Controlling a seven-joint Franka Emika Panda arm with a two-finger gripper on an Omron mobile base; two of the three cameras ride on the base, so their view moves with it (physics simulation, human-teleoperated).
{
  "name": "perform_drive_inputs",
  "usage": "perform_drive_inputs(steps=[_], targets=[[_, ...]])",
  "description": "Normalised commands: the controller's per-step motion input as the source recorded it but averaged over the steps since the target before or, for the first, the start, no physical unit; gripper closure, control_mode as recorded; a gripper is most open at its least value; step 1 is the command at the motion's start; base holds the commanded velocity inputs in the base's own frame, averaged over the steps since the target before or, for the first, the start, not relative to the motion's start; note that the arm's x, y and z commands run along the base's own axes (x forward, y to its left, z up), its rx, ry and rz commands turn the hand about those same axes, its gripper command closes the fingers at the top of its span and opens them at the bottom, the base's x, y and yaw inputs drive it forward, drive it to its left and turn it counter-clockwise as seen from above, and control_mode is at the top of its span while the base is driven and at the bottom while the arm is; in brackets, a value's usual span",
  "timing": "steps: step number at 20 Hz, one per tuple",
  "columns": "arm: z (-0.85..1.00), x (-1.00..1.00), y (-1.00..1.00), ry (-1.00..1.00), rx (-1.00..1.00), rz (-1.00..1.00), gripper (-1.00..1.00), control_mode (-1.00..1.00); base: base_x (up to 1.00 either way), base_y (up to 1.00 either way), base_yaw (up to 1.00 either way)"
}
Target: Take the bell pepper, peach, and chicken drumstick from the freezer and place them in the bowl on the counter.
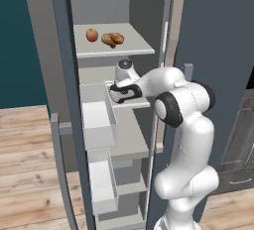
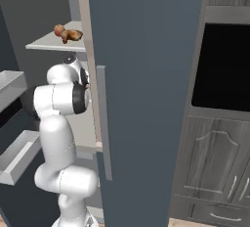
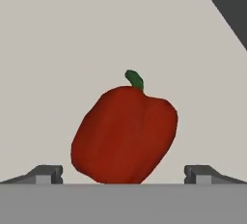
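Pincer (image 3: 123, 175) spread wide, empty, tips either side of bell pepper (image 3: 124, 133) lying on pale middle shelf of freezer (image 1: 124, 140); peach (image 1: 92, 34) and chicken drumstick (image 1: 113, 39) side by side on shelf above; pepper looks light, firm, glossy, likely slippery; best gripped across broad lumpy body, below green stem.

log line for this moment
claw: open, straddling bell pepper | peach, chicken drumstick: upper freezer shelf | nothing held
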Motion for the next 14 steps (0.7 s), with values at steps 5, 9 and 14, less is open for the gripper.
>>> perform_drive_inputs(steps=[5, 9, 14], targets=[[-0.01, 0.39, 0.03, 0.0, 0.0, -0.03, 1.0, -1.0, 0.0, 0.0, 0.0], [-0.09, 0.41, 0.0, 0.0, 0.0, -0.03, 1.0, -1.0, 0.0, 0.0, 0.0], [-0.03, -0.27, 0.0, -0.03, -0.02, 0.0, 1.0, -1.0, 0.0, 0.0, 0.0]])
